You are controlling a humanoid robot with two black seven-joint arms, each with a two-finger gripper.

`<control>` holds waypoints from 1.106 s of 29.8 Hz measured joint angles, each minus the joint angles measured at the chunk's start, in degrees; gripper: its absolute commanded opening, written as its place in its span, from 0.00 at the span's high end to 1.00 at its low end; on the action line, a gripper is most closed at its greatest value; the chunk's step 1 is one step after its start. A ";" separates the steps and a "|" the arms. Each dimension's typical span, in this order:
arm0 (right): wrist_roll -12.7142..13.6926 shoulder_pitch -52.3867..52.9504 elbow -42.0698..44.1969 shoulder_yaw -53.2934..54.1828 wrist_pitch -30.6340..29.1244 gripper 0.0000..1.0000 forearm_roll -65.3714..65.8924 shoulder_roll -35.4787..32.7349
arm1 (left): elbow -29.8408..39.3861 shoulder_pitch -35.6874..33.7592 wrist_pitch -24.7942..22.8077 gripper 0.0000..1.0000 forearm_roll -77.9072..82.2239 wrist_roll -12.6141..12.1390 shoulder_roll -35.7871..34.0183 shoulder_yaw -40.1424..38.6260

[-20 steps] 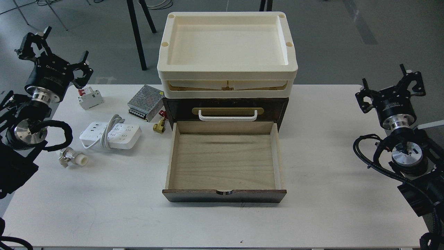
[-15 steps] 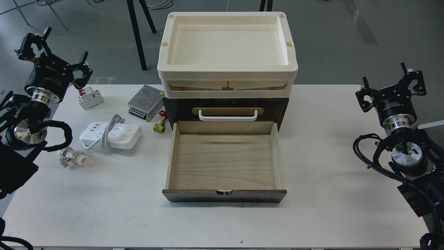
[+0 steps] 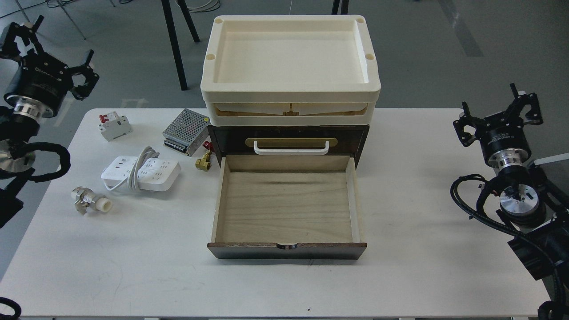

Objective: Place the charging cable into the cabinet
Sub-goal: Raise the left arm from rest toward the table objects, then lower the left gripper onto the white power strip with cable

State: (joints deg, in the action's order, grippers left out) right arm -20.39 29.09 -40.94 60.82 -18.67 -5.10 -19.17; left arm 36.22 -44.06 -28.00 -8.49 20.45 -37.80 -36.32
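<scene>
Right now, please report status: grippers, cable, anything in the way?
Left gripper and right gripper open, empty, raised. Cable on table left of the open drawer. Brass fitting lies between.

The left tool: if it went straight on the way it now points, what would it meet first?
The left tool points up and away from the table, toward the floor behind. Nothing seems to lie in that line, though depth is unclear. The charging cable lies the opposite way.
</scene>
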 measured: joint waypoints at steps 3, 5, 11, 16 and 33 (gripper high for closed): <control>0.06 -0.27 -0.46 -0.36 0.03 0.00 0.05 -0.12 | 0.32 -2.61 0.00 0.01 9.58 -0.01 -4.13 0.85; 0.07 -0.27 -0.47 -0.41 -0.03 0.00 0.08 -0.15 | 1.78 -4.20 0.00 0.01 19.05 0.01 -6.08 1.08; 0.09 -0.03 -0.23 -0.39 -0.14 0.00 0.15 -0.15 | 12.59 -5.06 -0.02 0.02 48.71 0.24 -10.91 1.17; 0.09 0.15 -0.14 -0.27 -0.06 0.00 0.18 -0.08 | 19.73 -4.98 -0.02 0.02 73.71 0.04 -11.30 1.20; 0.25 -0.15 -0.28 -0.53 0.07 0.00 0.27 -0.22 | 17.53 -4.74 13.24 0.14 122.85 -0.38 -7.20 18.61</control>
State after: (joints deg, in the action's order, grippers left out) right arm -20.13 28.93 -41.22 60.29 -18.59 -4.83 -19.40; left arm 53.75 -48.80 -14.76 114.35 20.08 -45.00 -17.72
